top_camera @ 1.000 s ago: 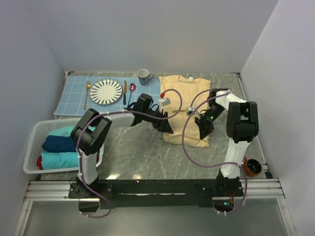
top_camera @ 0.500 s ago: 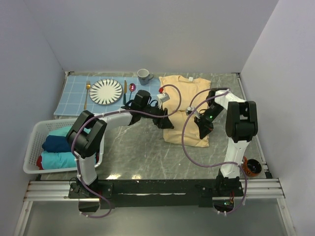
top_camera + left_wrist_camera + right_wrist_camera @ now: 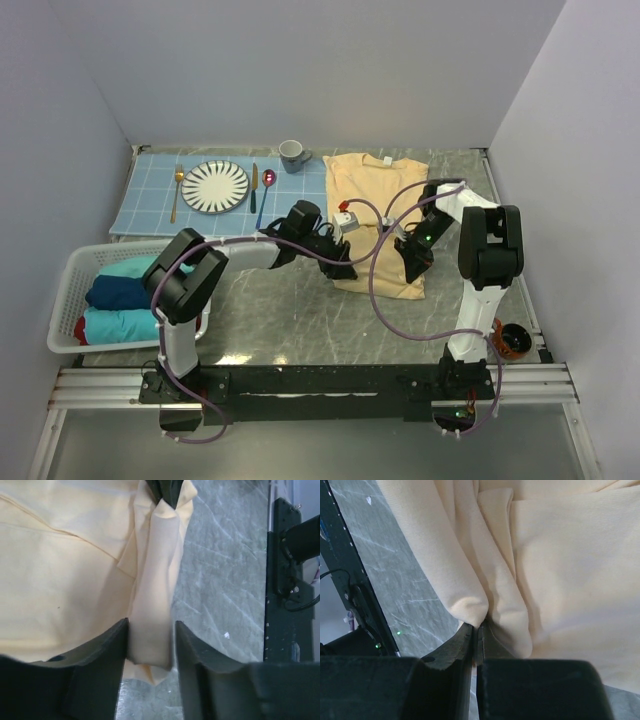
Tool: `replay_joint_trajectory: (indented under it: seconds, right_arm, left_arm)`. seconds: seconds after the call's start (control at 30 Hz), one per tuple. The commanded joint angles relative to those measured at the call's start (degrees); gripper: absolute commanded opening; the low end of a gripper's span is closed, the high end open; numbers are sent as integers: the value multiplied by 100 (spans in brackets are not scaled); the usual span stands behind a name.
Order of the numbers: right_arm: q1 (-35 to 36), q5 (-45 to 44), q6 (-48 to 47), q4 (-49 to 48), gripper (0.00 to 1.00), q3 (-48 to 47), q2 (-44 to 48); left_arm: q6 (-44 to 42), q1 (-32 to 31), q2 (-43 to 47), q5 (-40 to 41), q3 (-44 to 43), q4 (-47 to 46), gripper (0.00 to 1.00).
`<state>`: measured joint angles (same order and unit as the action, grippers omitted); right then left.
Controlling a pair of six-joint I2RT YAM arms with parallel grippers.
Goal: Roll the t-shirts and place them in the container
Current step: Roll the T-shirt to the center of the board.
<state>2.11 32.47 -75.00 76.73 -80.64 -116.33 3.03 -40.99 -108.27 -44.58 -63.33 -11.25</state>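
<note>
Both arms are down at the near hem of the pale yellow soft cloth t-shirt (image 3: 375,185). It lies spread on the grey marble-patterned counter (image 3: 290,310), right of centre, with its collar toward the far wall. The near hem is turned up into a narrow, puffy fold, and that fold explains the whole setup. With one hand at each end, the roll can start square across the width instead of skewing.

The right hand (image 3: 476,629) has its jaws pressed almost together on a pinch of the fold, and cloth bulges over the tips. The left hand (image 3: 151,626) has its fingers (image 3: 107,650) bracketing the other end, with cloth touching both inner faces. Whether it's biting or only straddling, I can't tell.

In the left wrist view the fold runs straight away to the right hand's dark tips at its far end, so the line looks true.

The cloth is plain, matte and one colour. A seam line crosses the body, soft creases gather beside the fold, and the flat part is smooth.

My read is that the first turn of the roll is being set.

Far left, well apart from the action, a white slatted plastic basket (image 3: 100,250) holds a teal bundled shirt (image 3: 125,325) and a navy bundled shirt (image 3: 115,292).
</note>
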Motion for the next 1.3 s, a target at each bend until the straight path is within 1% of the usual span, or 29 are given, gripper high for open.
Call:
replay_joint_trajectory:
  seconds: [0.0,0.03,0.1,0.13,0.17,0.2,0.23,0.27,0.33,0.4,0.47,0.57,0.73,0.77,0.83,0.97,1.0,1.07,1.1,1.13,1.17,1.2,1.23,1.27]
  right_arm:
    - [35,-92,21,140,4,-154,-30]
    - [35,-83,12,175,4,-171,-21]
    - [35,-4,-75,342,4,-215,-56]
    - [26,22,-119,430,3,-276,-73]
    - [26,49,-155,605,3,-329,-135]
    - [26,110,-42,615,3,-364,-144]
    - [26,119,-32,624,2,-365,-135]
    - [18,111,-58,624,2,-347,-92]
    - [18,84,-137,615,1,-303,-82]
    - [18,84,-94,615,1,-355,-205]
    - [0,145,-50,624,1,-487,-363]
    - [-9,286,12,615,1,-742,-565]
    - [-35,269,266,615,2,-1120,-873]
    - [-70,260,293,615,2,-1155,-926]
    - [-105,278,284,615,2,-1182,-944]
    - [-149,251,416,624,2,-1199,-1101]
    - [-158,216,582,615,3,-1234,-1163]
    - [-149,85,767,615,4,-1287,-1347]
    - [-149,58,863,624,5,-1296,-1383]
    - [-158,58,838,624,5,-1288,-1392]
    - [-176,93,786,615,5,-1279,-1349]
    - [-176,136,707,615,5,-1270,-1322]
    - [-176,189,698,624,4,-1287,-1313]
    - [-176,207,715,615,4,-1331,-1322]
  left_arm:
    - [-92,82,-133,-77,-144,87,37]
    - [-31,178,-177,-147,-171,131,25]
    - [232,293,-229,-367,-206,166,15]
    - [312,442,-299,-463,-232,210,7]
    - [460,521,-344,-603,-345,367,3]
    - [514,592,-405,-840,-425,473,1]
    - [558,749,-519,-955,-504,596,1]
    - [576,812,-589,-1043,-696,884,1]
    - [515,935,-756,-1141,-908,1106,1]
    - [261,953,-888,-1132,-1286,1649,1]
    - [120,944,-1125,-1202,-1663,1862,1]
    - [-12,927,-1354,-1246,-1954,2196,1]
    - [-241,847,-1451,-1202,-1973,2443,1]
    - [-441,839,-1460,-1168,-1947,2469,1]
    - [-540,821,-1478,-1080,-1920,2522,1]
    - [-715,821,-1539,-632,-1937,2487,1]
    - [-716,821,-1557,-361,-1946,2461,1]
    - [-698,821,-1505,-131,-1911,2382,5]
    - [-698,821,-1330,105,-1868,2338,13]
    - [-663,821,-1163,229,-1658,2259,17]
    - [-698,830,-935,369,-1482,2145,20]
    - [-768,821,-376,701,-1272,1848,24]
    - [-995,795,-31,940,-782,1663,38]
    - [-1188,742,312,1177,-499,1408,45]
